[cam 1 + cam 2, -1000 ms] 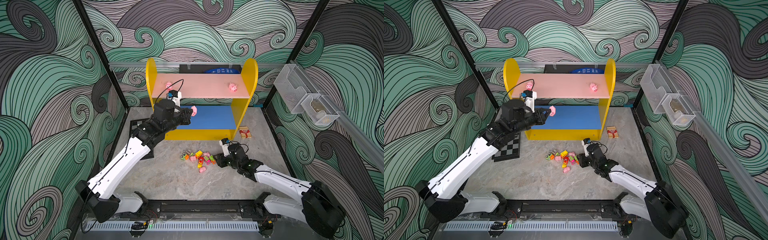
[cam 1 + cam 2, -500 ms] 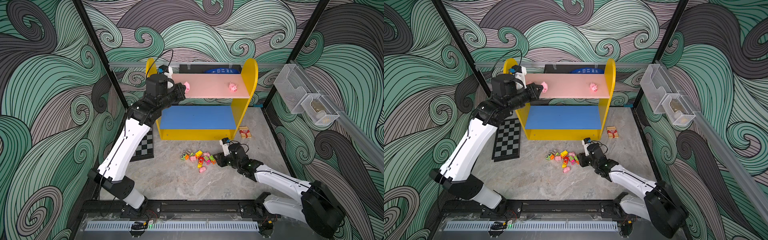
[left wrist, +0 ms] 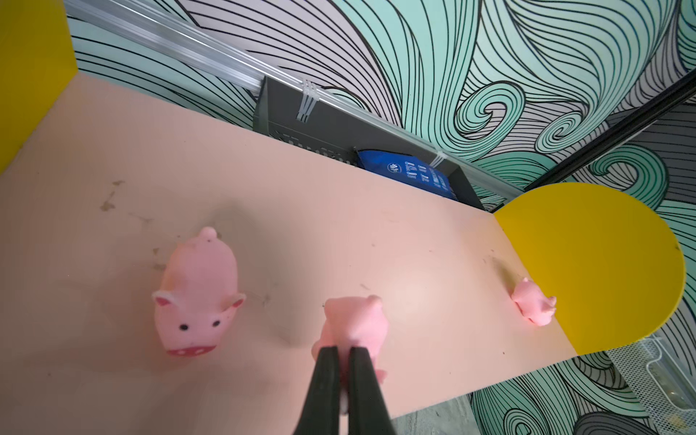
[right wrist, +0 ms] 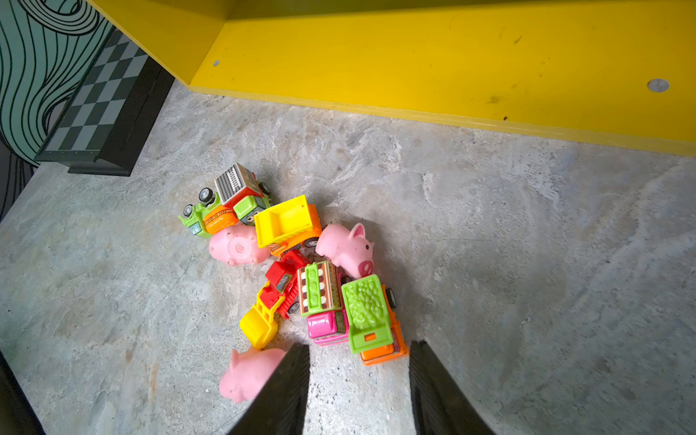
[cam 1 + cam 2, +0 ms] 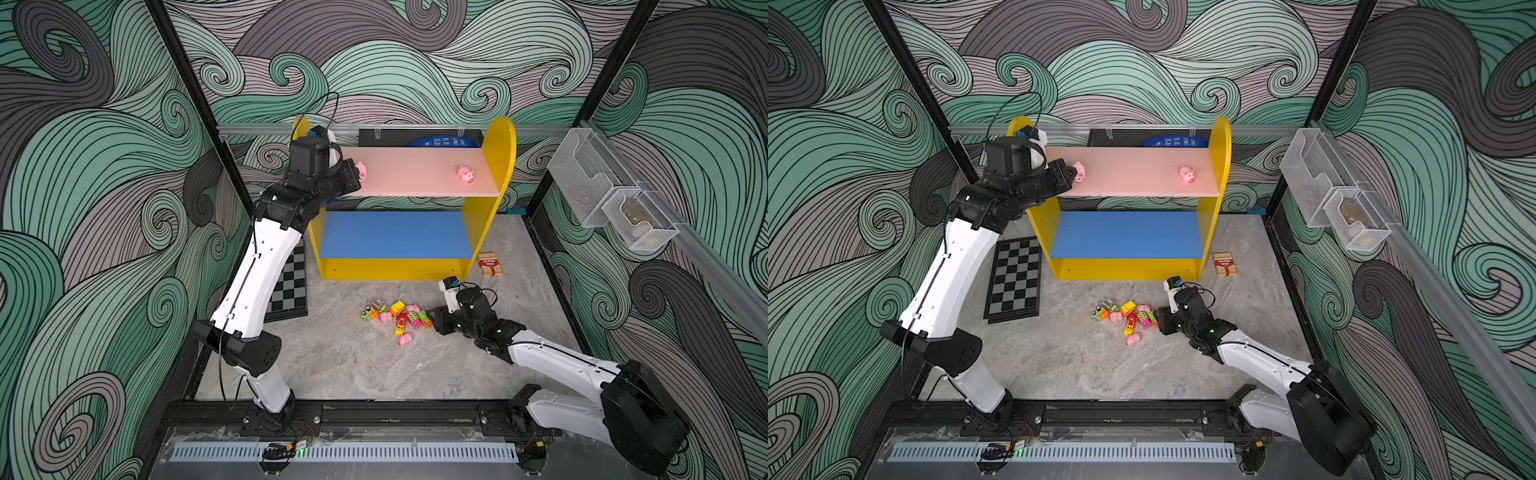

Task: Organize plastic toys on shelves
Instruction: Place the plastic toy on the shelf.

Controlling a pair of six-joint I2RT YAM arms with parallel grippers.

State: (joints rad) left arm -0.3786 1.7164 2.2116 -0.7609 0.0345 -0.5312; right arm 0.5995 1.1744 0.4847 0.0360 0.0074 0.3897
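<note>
L gripper (image 3: pixel 343 351) clamped on small glossy pink pig (image 3: pixel 357 320), body poking out past tips, over pale-pink upper board (image 3: pixel 301 211).

Robot test cell in a lab.
Swirl-printed panels (image 5: pixel 415 62) on black frame posts (image 5: pixel 194 83) box in a tabletop (image 5: pixel 332 365); two white arms (image 5: pixel 257 282) stand bolted to a rail (image 5: pixel 395 415) at 6 o'clock.

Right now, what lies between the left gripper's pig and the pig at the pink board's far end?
Only bare pink board between held pig and far pig, shown in both top views and the left wrist view.
</note>
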